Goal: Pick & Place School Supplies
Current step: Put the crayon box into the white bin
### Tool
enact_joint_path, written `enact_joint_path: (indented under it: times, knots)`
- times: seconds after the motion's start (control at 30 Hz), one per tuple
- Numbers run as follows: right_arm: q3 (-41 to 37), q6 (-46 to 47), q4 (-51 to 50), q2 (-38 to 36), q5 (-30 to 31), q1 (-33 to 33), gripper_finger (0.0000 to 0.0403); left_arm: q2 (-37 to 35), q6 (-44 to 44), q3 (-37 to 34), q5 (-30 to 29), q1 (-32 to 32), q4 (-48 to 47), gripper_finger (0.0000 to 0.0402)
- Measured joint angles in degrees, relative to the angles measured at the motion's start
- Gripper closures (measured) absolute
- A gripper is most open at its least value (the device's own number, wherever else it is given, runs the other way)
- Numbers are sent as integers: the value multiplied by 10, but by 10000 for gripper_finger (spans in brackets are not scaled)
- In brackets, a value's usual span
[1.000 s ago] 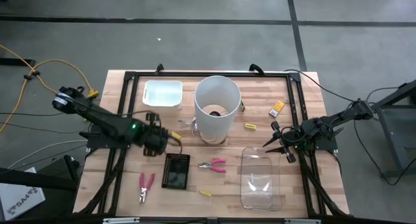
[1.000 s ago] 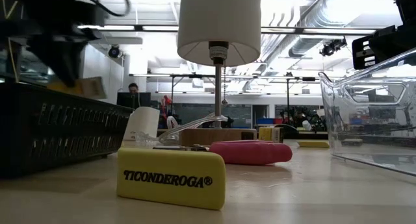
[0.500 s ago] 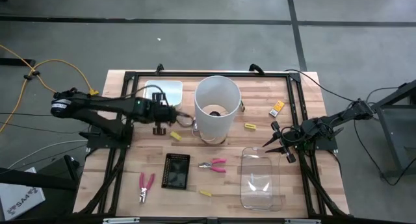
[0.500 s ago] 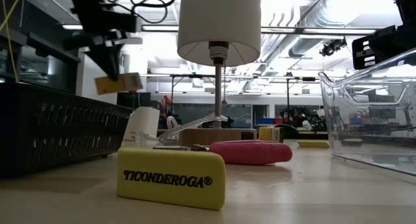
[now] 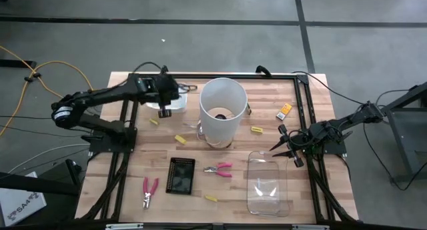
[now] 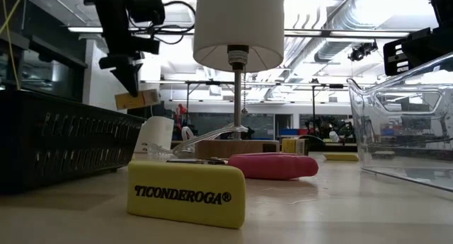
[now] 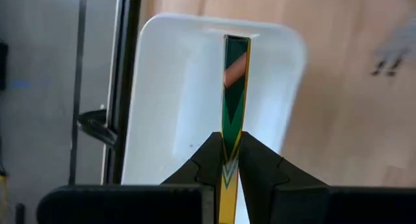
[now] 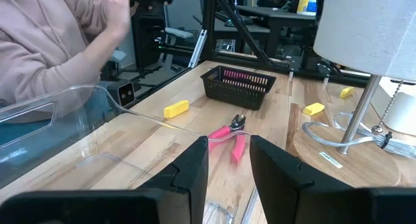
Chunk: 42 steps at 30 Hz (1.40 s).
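While left claw [image 7: 231, 160] clamps yellow piece [image 7: 234, 107] above white tray [image 7: 175, 100] — right claw [image 8: 229, 160] apart, clear bin [image 5: 268, 183] beside.

A grey concrete floor [image 5: 213, 30], crossed by dark seam lines, is seen around the wooden worktop [image 5: 313, 103]. A yellow cable [image 5: 40, 73] is laid on the floor off the worktop's left edge. In the low view, an open ceiling with silver ducts [image 6: 333, 32] and strip lights [image 6: 368, 33] is shown beyond the worktop's far edge. A person in a pink sweatshirt [image 8: 45, 36] is seen in the right wrist view.
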Motion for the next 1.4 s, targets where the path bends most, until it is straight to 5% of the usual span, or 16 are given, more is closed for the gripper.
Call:
enact_joint_path:
  times: [0.27,0.83,1.4]
  knots:
    - [0,0,0,0,0,0,298,43,71,0,43,87,23,370]
    - [0,0,0,0,0,0,298,179,106,0,124,133,37,369]
    - [0,0,0,0,0,0,298,164,102,2,119,130,36,286]
